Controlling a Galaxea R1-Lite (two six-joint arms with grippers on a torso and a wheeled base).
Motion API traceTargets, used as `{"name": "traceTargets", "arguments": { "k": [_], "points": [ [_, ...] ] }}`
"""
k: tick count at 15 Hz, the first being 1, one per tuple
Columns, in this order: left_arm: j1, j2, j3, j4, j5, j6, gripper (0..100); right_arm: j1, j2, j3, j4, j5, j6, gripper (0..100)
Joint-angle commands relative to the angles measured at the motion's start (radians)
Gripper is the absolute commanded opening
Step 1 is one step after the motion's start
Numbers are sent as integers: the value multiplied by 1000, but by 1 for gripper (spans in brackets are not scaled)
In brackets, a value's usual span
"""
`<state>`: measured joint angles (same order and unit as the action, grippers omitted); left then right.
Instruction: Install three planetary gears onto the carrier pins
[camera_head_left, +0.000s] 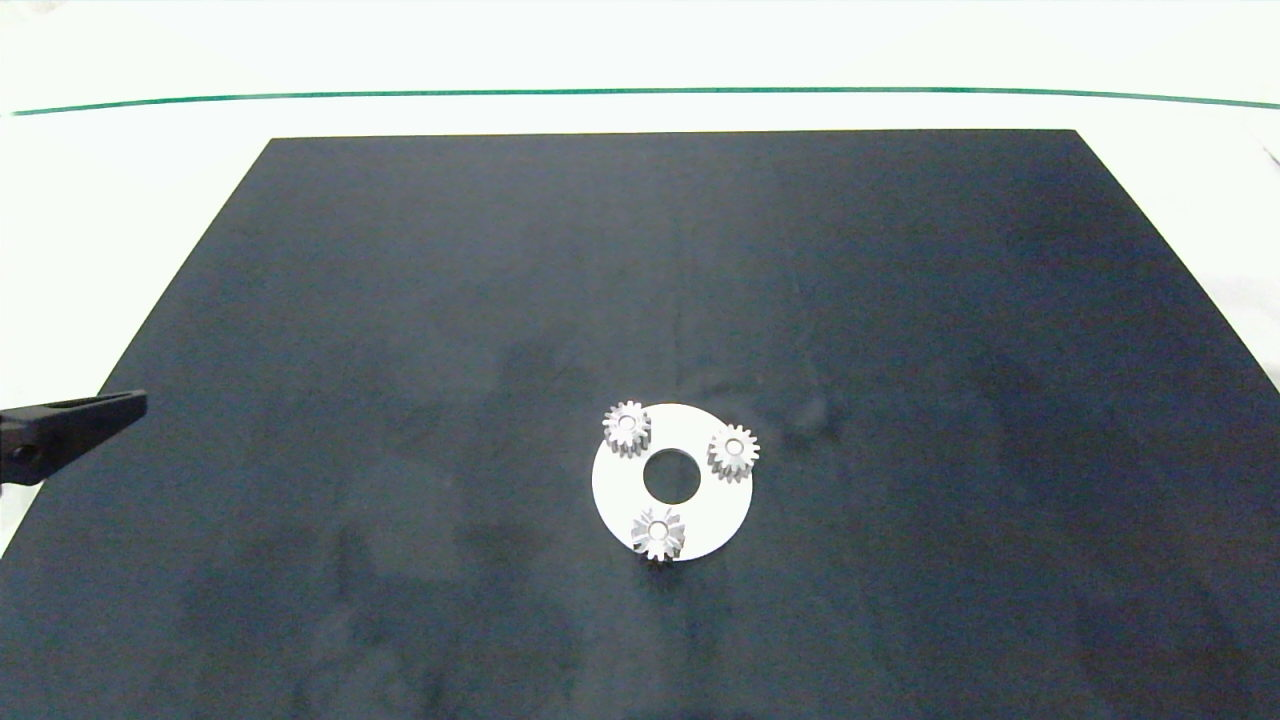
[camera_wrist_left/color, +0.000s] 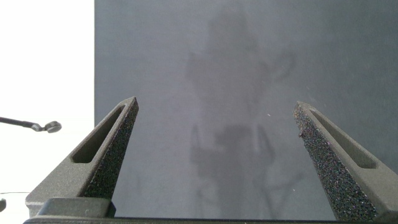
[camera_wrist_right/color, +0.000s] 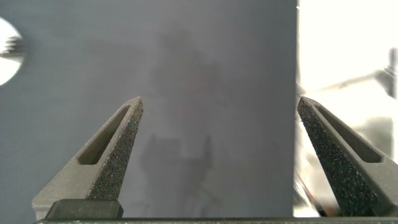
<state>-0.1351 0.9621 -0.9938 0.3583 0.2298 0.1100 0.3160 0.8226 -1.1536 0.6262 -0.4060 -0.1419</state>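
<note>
While the left gripper (camera_wrist_left/color: 214, 146) hung with its fingers spread wide and empty over the dark mat (camera_head_left: 400, 300), just inside the mat's left edge, the right gripper (camera_wrist_right/color: 217, 146) gaped just as wide and empty over what looked like the mat's right edge, out of the head view. Both sat well clear of the white carrier disc (camera_head_left: 620, 490). That made sense: all three planetary gears (camera_head_left: 627, 428) were seated on the carrier pins around the disc's centre hole, so the job looked done.
</note>
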Motion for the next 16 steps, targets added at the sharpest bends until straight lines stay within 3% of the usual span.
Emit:
{"name": "traceTargets", "arguments": {
  "k": [1,4,6,8,9,11,14,15,16],
  "points": [
    [19,-169,37,-2,2,5,100,-202,-131,132,-75,-8,-19,100],
    [23,-342,92,-10,5,23,100,-244,-382,253,-94,-22,-39,100],
    [31,-453,133,-9,8,53,100,-250,-503,285,-94,-91,-76,100],
    [49,-557,188,-5,8,56,100,-259,-586,319,-94,-145,-143,100],
    [80,-603,216,-5,8,63,100,-279,-609,333,-97,-163,-145,100],
    [97,-689,245,-4,8,82,100,-328,-658,374,-108,-157,-146,100],
    [101,-780,267,-4,8,92,100,-333,-740,407,-109,-154,-146,100],
    [112,-816,288,-4,11,117,100,-333,-767,419,-109,-152,-145,100],
    [127,-876,314,-5,23,189,100,-327,-793,430,-109,-155,-145,100]
  ]
}}
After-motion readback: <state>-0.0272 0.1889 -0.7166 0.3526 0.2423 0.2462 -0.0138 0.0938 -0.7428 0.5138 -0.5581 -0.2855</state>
